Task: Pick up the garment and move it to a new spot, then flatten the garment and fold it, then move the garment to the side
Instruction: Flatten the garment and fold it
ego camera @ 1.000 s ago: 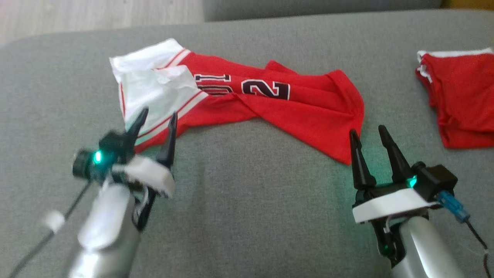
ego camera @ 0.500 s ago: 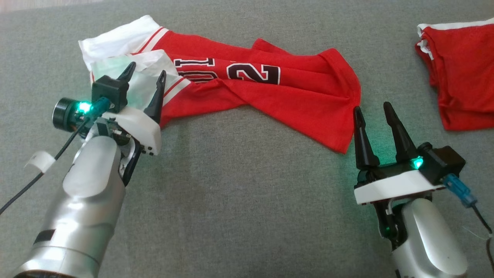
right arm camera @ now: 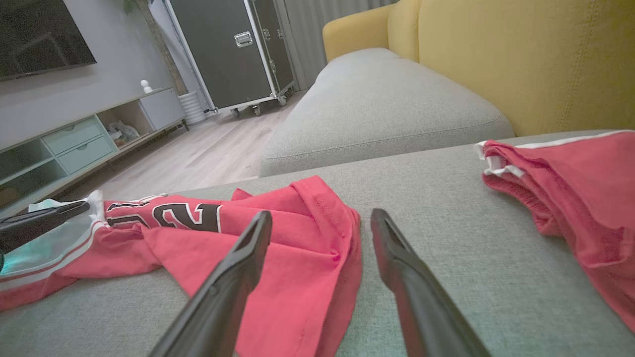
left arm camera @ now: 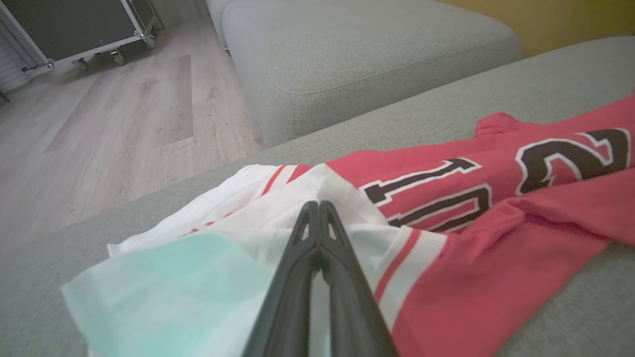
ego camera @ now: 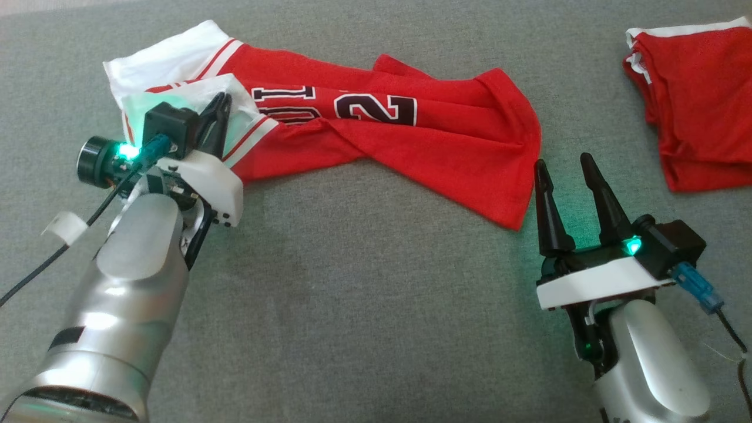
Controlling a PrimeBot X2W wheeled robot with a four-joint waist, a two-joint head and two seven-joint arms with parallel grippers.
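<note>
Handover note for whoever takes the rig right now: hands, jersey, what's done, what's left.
Left hand: shut, pinching the white end of the jersey.
Right hand: open, holding nothing, at the jersey's red end.
Jersey: crumpled on the grey cushion, not lifted yet. A second red garment lies apart on the right.
Done: left grasp only.
Left: probably a right-hand grasp, then lift, move, flatten, fold, set aside.
</note>
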